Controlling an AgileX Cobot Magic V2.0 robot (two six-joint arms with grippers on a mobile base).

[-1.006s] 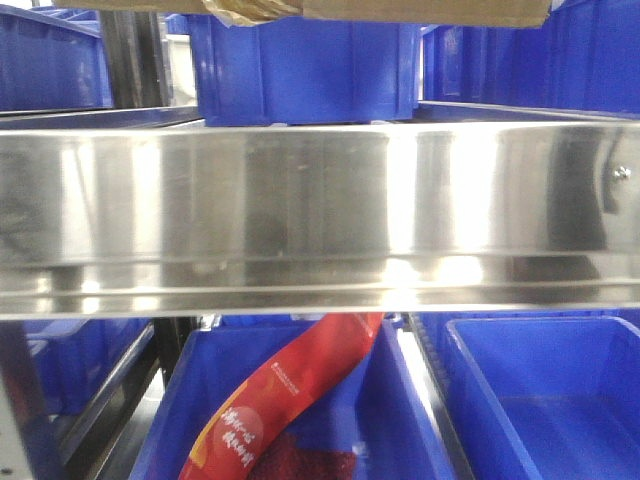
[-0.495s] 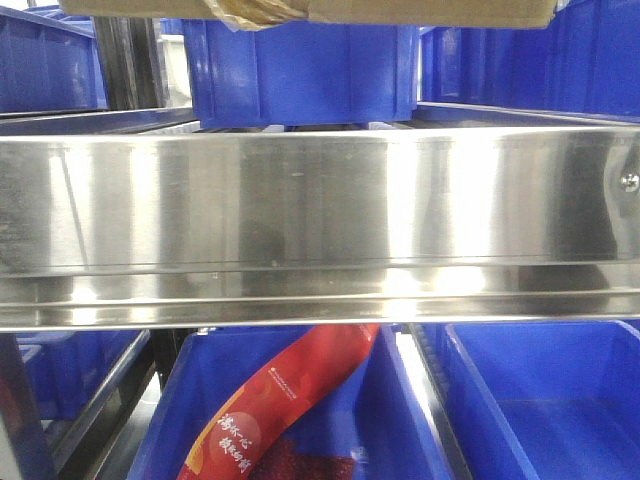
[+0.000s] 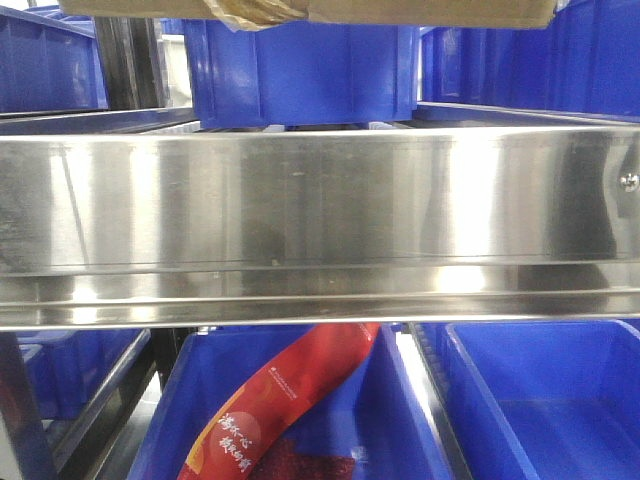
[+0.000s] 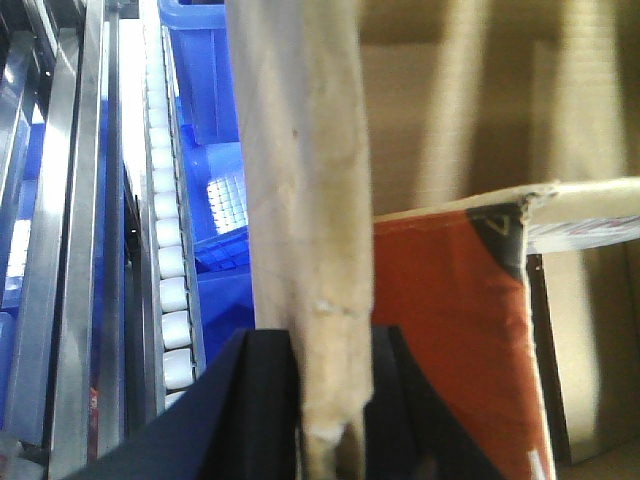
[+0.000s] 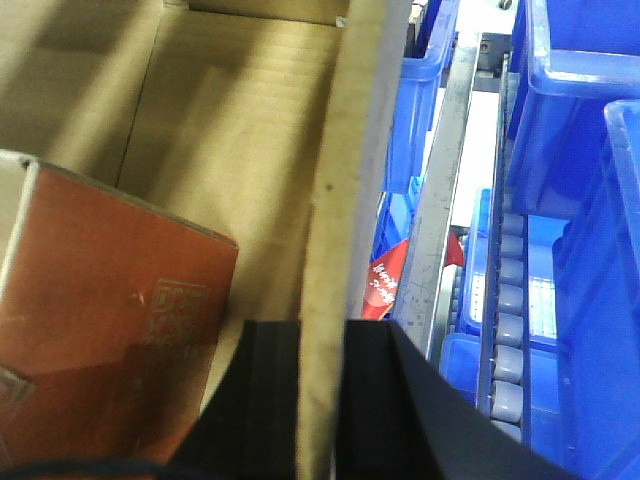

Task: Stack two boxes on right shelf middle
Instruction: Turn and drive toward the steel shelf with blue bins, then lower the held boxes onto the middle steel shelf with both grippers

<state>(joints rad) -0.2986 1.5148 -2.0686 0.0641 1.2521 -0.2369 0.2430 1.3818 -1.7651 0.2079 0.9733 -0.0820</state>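
Front view, steel shelf [image 3: 300,200]: its mirror-bright front rail spans the frame, with a small screw [image 3: 628,181] at the right end. Blue bins [image 3: 300,70] sit behind and below, and a red packet [image 3: 290,400] lies in one of the lower bins.
Front view, cardboard box [image 3: 420,10]: only its underside shows along the top edge, with a crumpled tan tape strip [image 3: 250,12] toward the left. It hangs above the rail, clear of it.
Left wrist view, left gripper [image 4: 325,345]: black jaws are pressed together on the box's upright wall, pinching it. A red-orange carton [image 4: 440,330] lies inside the box, and a roller track [image 4: 168,250] runs along the left.
Right wrist view, right gripper [image 5: 320,335]: jaws are clamped on the opposite wall in the same way, with the carton again visible inside.
Done, by the look of it: one box is held on both sides and raised above the shelf's rail.
Left to do: the box has yet to be set down on the shelf board. Whether it is already over the board cannot be told. No second plain brown box shows in any view, so no stack is evident.
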